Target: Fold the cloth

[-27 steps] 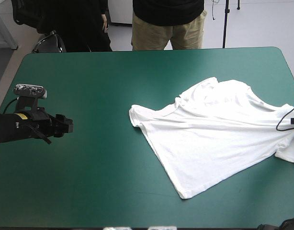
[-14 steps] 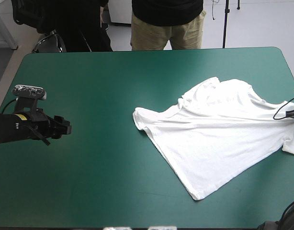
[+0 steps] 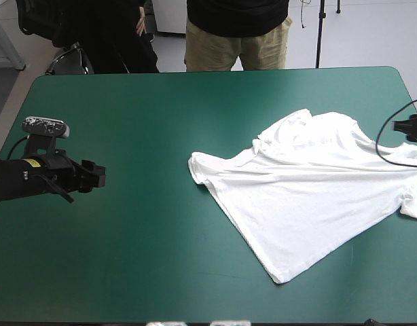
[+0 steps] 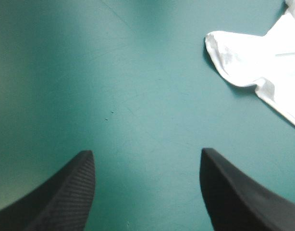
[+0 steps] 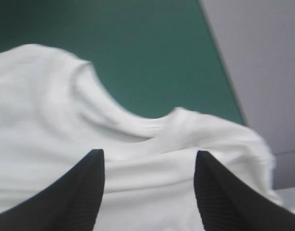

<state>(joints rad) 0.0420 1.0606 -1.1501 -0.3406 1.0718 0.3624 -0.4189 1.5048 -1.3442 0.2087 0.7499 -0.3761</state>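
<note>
**A:** From above, where does the T-shirt (image 3: pixel 310 190) lie relative to the grippers?

**B:** It lies on the right half of the teal-green cover (image 3: pixel 161 122) and reaches the table's right edge. The left gripper (image 3: pixel 98 175) is near the left edge, well apart from it, with bare cover between them. The right gripper (image 3: pixel 401 126) comes in at the right edge, over the shirt's far right part.

**A:** How does the shirt look?

**B:** It is plain white and spread mostly flat. Long creases run across it, and it is rumpled toward the far side. One sleeve points to the table's middle, and a hem corner points to the near edge.

**A:** What does the left wrist camera show?

**B:** Its black fingers (image 4: pixel 66 192) stand wide apart over bare cover, with nothing between them. A white sleeve end lies ahead of the gripper and off to one side, clear of both fingers.

**A:** And the right wrist?

**B:** Here too the fingers (image 5: pixel 80 192) are spread, with a broad gap between them. White cloth fills the space between and ahead of them, and neither finger pinches it. I can't tell whether the fingers touch the fabric. A curved edge of the shirt dips ahead of the gripper, with teal-green showing past it. The table's edge runs just beyond the cloth on one side.

**A:** Is there any print on it?

**B:** What shows is plain white fabric with soft folds.
</note>
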